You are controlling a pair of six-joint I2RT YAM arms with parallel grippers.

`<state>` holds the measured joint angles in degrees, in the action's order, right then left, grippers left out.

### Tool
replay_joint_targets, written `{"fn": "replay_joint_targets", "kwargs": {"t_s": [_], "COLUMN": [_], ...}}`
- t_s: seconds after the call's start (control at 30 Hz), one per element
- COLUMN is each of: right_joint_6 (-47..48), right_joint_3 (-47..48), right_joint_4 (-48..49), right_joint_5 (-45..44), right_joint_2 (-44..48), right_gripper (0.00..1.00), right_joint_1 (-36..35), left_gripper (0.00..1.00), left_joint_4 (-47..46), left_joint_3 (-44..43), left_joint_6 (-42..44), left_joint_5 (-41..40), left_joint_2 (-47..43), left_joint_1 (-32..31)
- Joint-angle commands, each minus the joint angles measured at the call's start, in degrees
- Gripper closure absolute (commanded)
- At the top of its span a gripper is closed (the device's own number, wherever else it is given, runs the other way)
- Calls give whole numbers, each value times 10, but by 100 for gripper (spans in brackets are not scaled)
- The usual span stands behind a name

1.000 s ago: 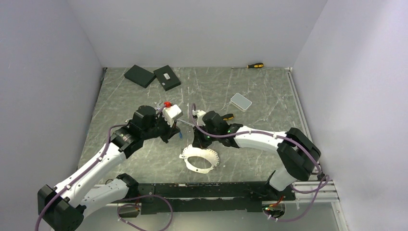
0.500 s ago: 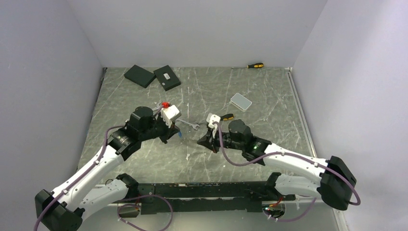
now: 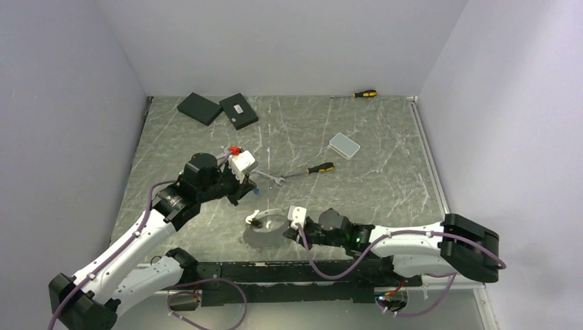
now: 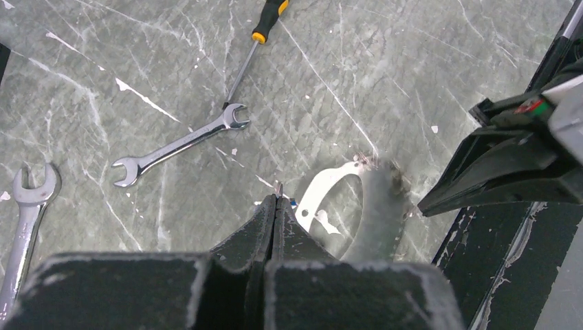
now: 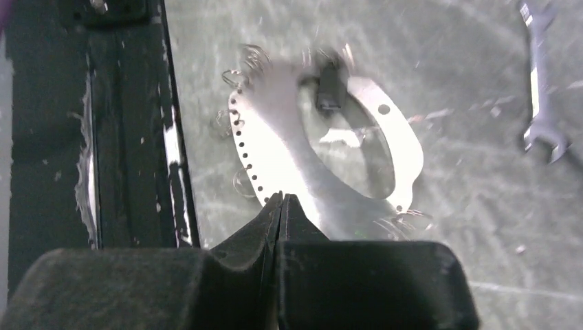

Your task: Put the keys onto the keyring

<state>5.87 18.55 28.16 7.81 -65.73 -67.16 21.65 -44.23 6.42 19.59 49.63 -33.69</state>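
Note:
One key, a slim silver spanner (image 3: 270, 179) (image 4: 180, 144), lies mid-table. A second key (image 4: 26, 213) lies left of it in the left wrist view, and one key (image 5: 540, 89) shows far right in the right wrist view. The keyring (image 3: 252, 218) (image 4: 320, 196) (image 5: 268, 144) looks like a pale flat ring with small holes and thin wire curls at its rim, blurred, near the front edge. My left gripper (image 3: 240, 192) (image 4: 277, 198) is shut above the table, a thin metal sliver at its tips. My right gripper (image 3: 280, 223) (image 5: 283, 198) is shut, its tips over the keyring's rim.
A yellow-and-black screwdriver (image 3: 315, 168) (image 4: 265, 34) lies beside the mid-table key, and another one (image 3: 364, 93) is at the back wall. A white box (image 3: 344, 144) and two black boxes (image 3: 199, 108) (image 3: 238, 110) sit farther back. The black base rail (image 5: 130, 137) runs close beside the keyring.
My right arm has swung back from mid-table to the near edge, uncovering the screwdriver and key. The keyring has shifted left and is blurred. The left arm has barely moved.

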Motion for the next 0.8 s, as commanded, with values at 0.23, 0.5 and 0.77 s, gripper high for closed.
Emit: {"fn": "replay_joint_targets", "kwargs": {"t_s": [0.23,0.5,0.77], "right_joint_6": [-104,-108,-129], "right_joint_3": [-62,-9,59], "right_joint_4": [80,10,-35], "right_joint_5": [-93,-68,-38], "right_joint_2": [-2,-25,-71], "right_gripper": [100,94,57], "right_joint_1": [-76,-76,-76], "left_gripper": [100,100,100], "left_joint_4": [-24,-23,-19], "left_joint_3": [-1,-2,-4], "left_joint_6": [17,19,19], "left_joint_5": [6,-3,-84], "left_joint_2": [12,23,24], "left_joint_1": [4,3,4]}}
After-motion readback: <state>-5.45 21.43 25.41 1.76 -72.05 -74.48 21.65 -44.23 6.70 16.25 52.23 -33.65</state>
